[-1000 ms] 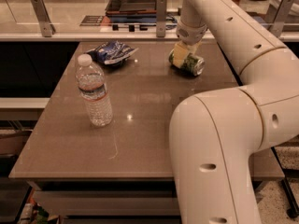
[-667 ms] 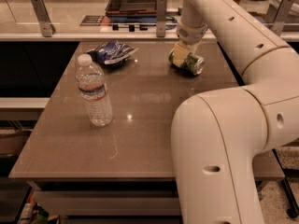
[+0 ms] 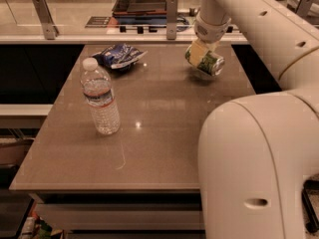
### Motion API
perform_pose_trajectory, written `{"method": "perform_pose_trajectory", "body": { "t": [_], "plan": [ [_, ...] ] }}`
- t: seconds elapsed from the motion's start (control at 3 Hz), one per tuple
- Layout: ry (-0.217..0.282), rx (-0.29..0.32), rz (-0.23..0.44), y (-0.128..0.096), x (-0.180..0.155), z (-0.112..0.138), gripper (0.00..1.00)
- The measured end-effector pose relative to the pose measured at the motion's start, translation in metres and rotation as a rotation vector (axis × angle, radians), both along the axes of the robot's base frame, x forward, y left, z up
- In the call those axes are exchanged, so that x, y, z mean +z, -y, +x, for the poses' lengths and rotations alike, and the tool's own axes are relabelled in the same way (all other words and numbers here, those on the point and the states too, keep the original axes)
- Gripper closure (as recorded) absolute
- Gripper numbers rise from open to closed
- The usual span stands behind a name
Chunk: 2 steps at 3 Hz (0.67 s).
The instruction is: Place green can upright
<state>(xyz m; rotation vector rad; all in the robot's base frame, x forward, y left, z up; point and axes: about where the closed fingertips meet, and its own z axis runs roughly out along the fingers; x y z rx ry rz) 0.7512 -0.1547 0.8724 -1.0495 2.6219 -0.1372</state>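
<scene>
The green can [image 3: 207, 62] is over the far right part of the table [image 3: 164, 128], near the back edge. It lies tilted rather than upright: its long axis slopes down toward the right, and one silver end faces the lower right. A dark shadow sits on the tabletop directly under it. The can seems to be just off the surface, though whether its lowest edge touches the table cannot be told.

The gripper [image 3: 201, 54] comes down onto the can from above and behind. Its pale fingers [image 3: 198, 48] are clamped on the upper left part of the can's body, so the can hangs below and to the right of them, with its green side and silver end sticking out past the tips.

The white arm [image 3: 259, 24] runs up and to the right from the wrist, and its large lower segment fills the near right corner of the view.

A clear water bottle [image 3: 101, 97] stands upright on the left half of the table, well apart from the can. A crumpled blue-and-white snack bag [image 3: 118, 55] lies near the far left edge, behind the bottle.
</scene>
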Motion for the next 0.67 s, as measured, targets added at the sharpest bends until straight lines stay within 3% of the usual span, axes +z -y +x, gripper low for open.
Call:
{"method": "perform_pose_trajectory", "body": {
  "t": [0.67],
  "plan": [
    [0.207,0.017,0.09,0.007,0.047,-0.008,1.0]
  ]
}}
